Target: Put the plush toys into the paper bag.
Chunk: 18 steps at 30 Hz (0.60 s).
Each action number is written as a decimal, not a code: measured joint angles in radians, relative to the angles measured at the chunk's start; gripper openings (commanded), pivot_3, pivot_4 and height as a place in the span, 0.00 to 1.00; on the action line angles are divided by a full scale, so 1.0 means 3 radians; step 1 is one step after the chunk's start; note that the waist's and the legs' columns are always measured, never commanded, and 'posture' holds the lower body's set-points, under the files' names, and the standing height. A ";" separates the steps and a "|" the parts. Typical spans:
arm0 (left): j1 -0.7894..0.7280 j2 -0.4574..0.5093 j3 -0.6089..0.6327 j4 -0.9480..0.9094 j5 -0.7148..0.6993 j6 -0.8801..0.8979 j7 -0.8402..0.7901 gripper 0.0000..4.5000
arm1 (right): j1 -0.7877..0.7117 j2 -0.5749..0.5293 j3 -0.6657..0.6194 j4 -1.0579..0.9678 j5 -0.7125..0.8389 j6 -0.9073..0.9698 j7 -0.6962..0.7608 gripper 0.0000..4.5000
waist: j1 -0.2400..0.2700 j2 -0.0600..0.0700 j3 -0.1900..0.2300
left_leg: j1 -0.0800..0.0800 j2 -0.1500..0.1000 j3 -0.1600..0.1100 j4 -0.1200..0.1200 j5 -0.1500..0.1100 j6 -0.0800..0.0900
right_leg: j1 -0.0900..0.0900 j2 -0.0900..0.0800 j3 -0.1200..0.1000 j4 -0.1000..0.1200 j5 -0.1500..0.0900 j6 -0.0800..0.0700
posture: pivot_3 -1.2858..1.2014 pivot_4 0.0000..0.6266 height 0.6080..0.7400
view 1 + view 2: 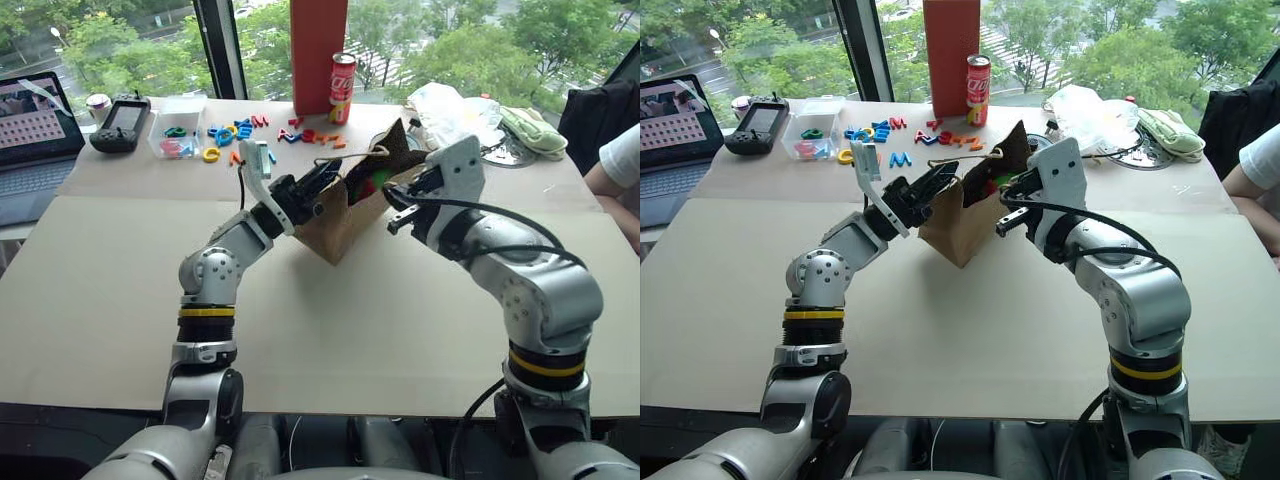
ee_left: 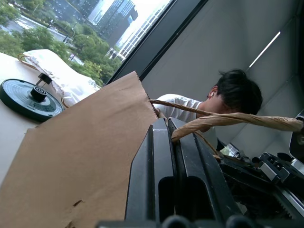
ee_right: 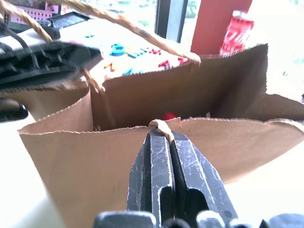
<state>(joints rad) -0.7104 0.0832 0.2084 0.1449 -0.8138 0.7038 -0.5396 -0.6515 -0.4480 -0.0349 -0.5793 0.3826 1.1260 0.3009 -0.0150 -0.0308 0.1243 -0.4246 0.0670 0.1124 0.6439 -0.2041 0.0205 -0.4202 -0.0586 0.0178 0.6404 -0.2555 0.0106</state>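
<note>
The plain brown kraft paper bag (image 1: 340, 225) stood tilted near the middle of the pale table (image 1: 120, 300), held between my two tools. My left tool (image 1: 322, 180) was clamped shut on one twisted-paper loop handle (image 2: 237, 119) at the bag's near-left rim. My right tool (image 3: 164, 135) was closed on the other handle's root at the opposite rim, fingers pressed together over the paper edge. Inside the open mouth I saw a patch of bright green plush (image 1: 381, 181) and a bit of red plush (image 3: 168, 116), probably the chili-shaped toy, though little of it showed. Both lay just beyond my right tool's tips.
</note>
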 measured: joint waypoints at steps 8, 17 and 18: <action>0.0156 0.0071 -0.0035 0.0003 0.0017 0.0076 0.0001 0.00 | 0.0149 -0.0165 0.0396 -0.0042 -0.0001 0.0317 0.0063 0.01 | 0.0006 0.0000 0.0000 | -0.0002 -0.0001 0.0001 0.0001 0.0000 0.0000 | -0.0001 -0.0002 0.0001 -0.0002 0.0000 0.0000 | 0.52 0.24 1.00; 0.0117 0.0131 -0.0049 0.0076 0.0085 0.0064 -0.0061 0.17 | 0.0147 -0.0142 0.0361 0.0094 -0.0053 0.0352 -0.0047 0.19 | 0.0008 0.0000 0.0000 | -0.0002 -0.0001 0.0001 0.0001 0.0000 0.0000 | -0.0001 -0.0001 0.0000 -0.0001 0.0000 0.0000 | 0.52 0.24 1.00; 0.0117 0.0136 -0.0052 0.0076 0.0089 0.0065 -0.0079 0.25 | 0.0146 -0.0138 0.0337 0.0095 -0.0054 0.0352 -0.0062 0.26 | 0.0008 0.0000 0.0000 | -0.0003 -0.0001 0.0001 0.0001 0.0000 0.0000 | -0.0002 -0.0001 0.0000 -0.0002 0.0000 0.0000 | 0.52 0.24 1.00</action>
<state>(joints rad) -0.6753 0.1240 0.1927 0.1676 -0.7872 0.7232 -0.5634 -0.6077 -0.4894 0.0663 -0.5509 0.3664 1.2316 0.2823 -0.0126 -0.0308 0.1244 -0.4254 0.0666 0.1127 0.6441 -0.2041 0.0206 -0.4207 -0.0591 0.0178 0.6399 -0.2555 0.0106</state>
